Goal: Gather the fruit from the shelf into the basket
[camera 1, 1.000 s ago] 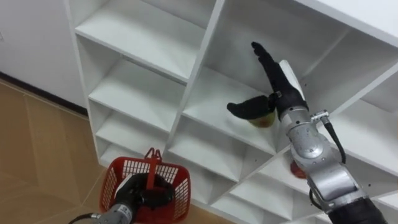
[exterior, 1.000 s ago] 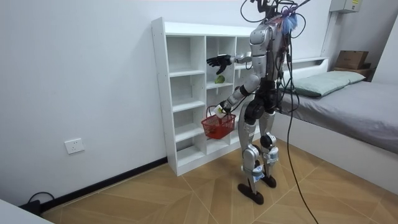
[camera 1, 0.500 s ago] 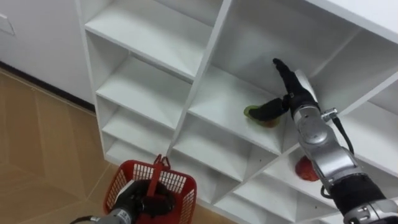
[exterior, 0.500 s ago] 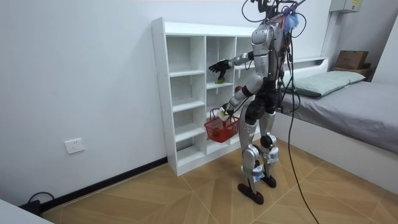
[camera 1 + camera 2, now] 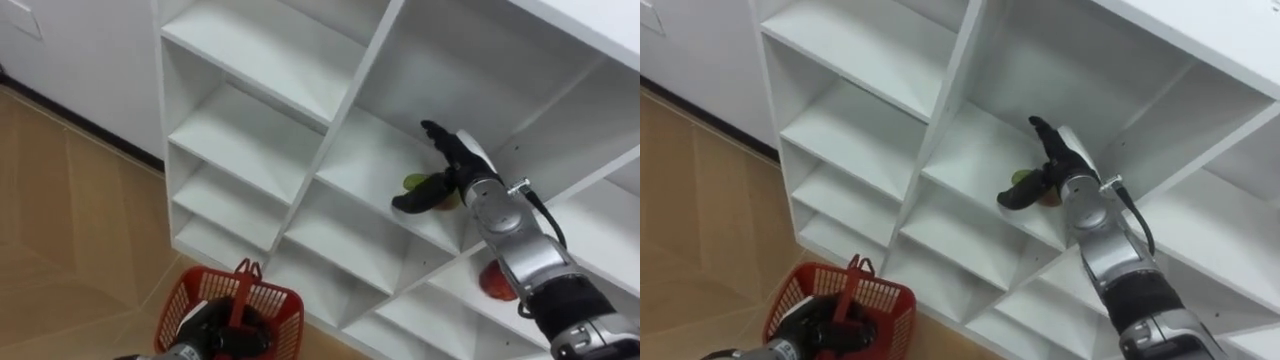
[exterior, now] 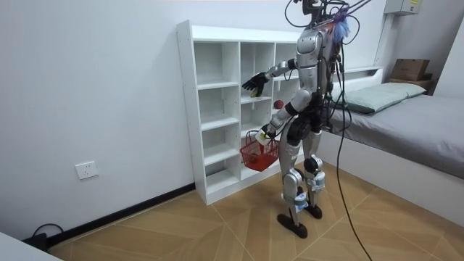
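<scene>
A green fruit with a reddish side lies on an upper shelf of the white closet. My right hand reaches into that compartment, open, with straight fingers above the fruit and the thumb spread in front of it. Part of the fruit is hidden behind the hand. A red fruit lies one shelf lower, to the right. My left hand is shut on the upright handle of a red basket, held low in front of the closet. In the room view I stand facing the closet.
The other compartments of the closet stand open, with white dividers between them. Wooden floor lies to the left and below. A bed stands behind me at the room view's right.
My right hand has come down from pointing up the back wall to sit close over the green fruit. The eye view has shifted; the basket hangs slightly lower.
</scene>
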{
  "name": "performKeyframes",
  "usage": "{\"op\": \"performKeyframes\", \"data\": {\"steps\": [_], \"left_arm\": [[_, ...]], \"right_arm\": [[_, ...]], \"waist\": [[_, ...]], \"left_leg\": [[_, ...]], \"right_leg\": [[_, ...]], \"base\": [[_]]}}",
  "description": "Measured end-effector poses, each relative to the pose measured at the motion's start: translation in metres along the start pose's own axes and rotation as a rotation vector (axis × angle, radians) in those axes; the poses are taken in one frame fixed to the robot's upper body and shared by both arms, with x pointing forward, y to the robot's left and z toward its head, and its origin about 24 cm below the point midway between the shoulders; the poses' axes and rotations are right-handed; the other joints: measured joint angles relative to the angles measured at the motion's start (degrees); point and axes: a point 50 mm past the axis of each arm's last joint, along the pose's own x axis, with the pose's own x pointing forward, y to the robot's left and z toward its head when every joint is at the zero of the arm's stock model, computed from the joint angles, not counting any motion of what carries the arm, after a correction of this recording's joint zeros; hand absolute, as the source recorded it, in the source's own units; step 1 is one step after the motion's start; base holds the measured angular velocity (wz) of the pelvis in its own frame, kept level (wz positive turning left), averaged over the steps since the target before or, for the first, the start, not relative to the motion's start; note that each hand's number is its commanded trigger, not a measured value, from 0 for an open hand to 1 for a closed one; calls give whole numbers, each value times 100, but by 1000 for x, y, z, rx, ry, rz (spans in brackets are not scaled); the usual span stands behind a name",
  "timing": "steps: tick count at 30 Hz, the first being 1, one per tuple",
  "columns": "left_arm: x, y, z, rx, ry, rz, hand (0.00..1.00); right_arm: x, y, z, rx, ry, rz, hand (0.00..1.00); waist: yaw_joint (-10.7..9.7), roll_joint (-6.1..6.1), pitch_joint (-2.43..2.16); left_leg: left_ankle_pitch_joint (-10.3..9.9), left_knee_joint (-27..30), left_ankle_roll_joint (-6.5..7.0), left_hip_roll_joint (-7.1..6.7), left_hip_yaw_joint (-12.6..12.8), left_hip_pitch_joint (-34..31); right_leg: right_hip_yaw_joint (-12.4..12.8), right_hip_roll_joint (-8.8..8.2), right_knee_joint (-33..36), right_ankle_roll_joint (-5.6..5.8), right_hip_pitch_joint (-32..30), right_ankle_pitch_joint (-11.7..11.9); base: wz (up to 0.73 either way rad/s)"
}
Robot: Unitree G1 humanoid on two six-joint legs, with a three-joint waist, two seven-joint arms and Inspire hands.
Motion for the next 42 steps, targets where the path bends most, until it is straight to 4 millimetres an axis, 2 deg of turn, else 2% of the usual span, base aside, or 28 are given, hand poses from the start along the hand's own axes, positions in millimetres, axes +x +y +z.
{"op": "performKeyframes", "data": {"steps": [10,20,40,42], "left_arm": [[-1,1,2,11,14,-2,100],[0,-1,5,9,6,-7,100],[0,-6,8,-2,9,-19,100],[0,-6,8,-3,10,-20,100]], "right_arm": [[-1,-4,-1,-117,18,48,0],[-1,-4,2,-188,24,74,0],[-1,-6,-1,-217,52,71,0],[-1,-6,-1,-215,53,69,0]], "waist": [[4,-6,-14],[20,54,-37],[28,69,-31],[70,77,-26]], "left_leg": [[-2,147,-8,-22,-56,-114],[-2,166,-9,-28,-83,-129],[-2,157,-9,-29,-80,-118],[-2,134,-9,-26,-63,-85]], "right_leg": [[9,8,19,-3,-61,2],[9,9,19,-3,-61,2],[52,15,18,-3,-51,2],[113,21,18,-3,-48,2]], "base": [[2],[0],[0],[-7]]}}
